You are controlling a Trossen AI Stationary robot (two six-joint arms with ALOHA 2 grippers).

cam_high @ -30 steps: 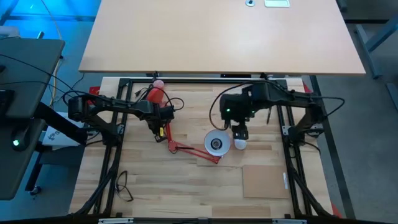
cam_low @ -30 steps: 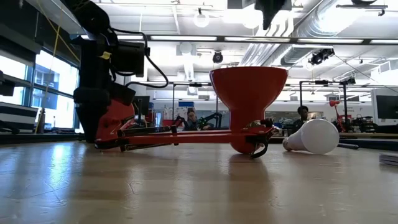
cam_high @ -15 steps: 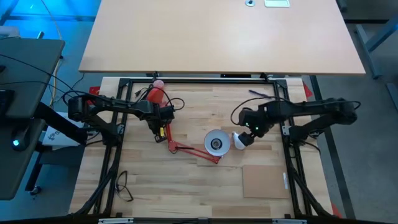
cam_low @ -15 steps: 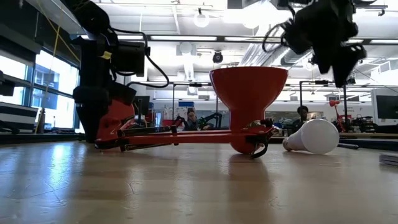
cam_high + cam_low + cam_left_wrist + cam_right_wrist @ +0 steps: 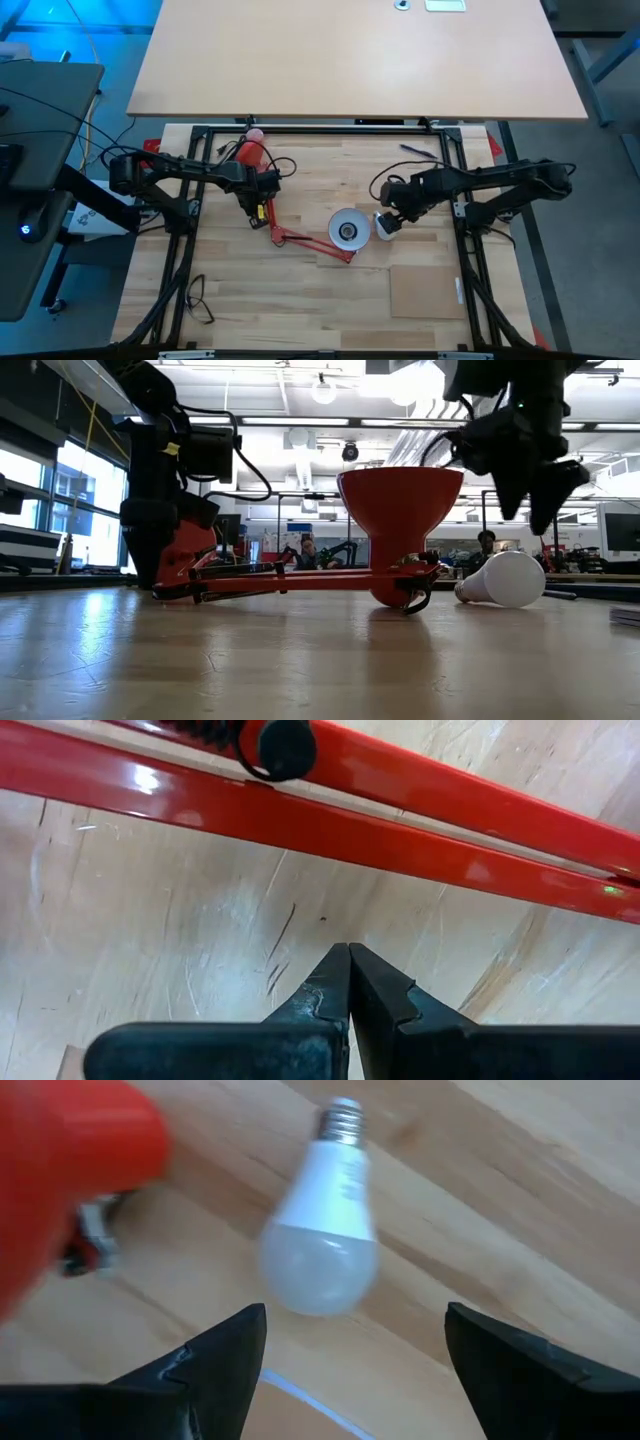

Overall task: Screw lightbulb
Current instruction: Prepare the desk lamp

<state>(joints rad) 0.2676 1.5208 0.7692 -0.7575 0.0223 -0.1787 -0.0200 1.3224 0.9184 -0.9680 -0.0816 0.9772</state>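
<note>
So the lightbulb (image 5: 322,1235) lies flat on the wooden table (image 5: 300,300), just beside the red lamp (image 5: 400,525)'s shade, screw base pointing left in the low view (no readable writing). Right gripper (image 5: 388,220) hovers above, fingers spread, holding nothing. Left gripper (image 5: 348,982) is closed beside the lamp's arm.

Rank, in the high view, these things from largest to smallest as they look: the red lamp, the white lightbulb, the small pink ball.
1. Red desk lamp, largest.
2. White pear-shaped lightbulb.
3. Small pink ball; it looks close to the lightbulb in size, so their order is unsure.
</note>
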